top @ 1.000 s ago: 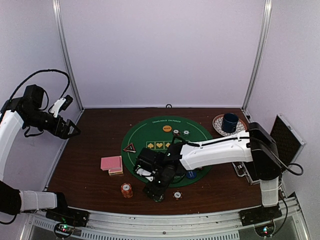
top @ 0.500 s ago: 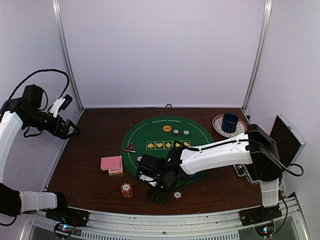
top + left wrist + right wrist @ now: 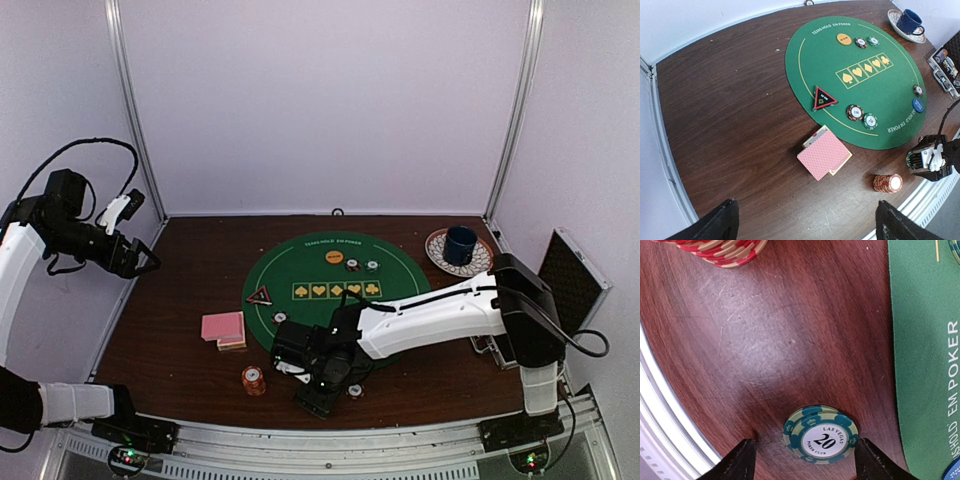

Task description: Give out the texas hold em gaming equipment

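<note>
The dark wooden surface (image 3: 180, 300) carries a round green mat (image 3: 310, 265) at its middle. The left gripper (image 3: 805, 202) hangs high over the left side, its jaws spread fully and holding nothing. The right gripper (image 3: 805, 442) is low at the near edge, just off the mat's near rim. Its jaws stand well apart, straddling a green chip (image 3: 821, 435) marked 20 without gripping it. Pink-backed cards (image 3: 824, 154) lie left of the mat. An orange-red chip stack (image 3: 888, 183) stands nearer, left of the green chip.
</note>
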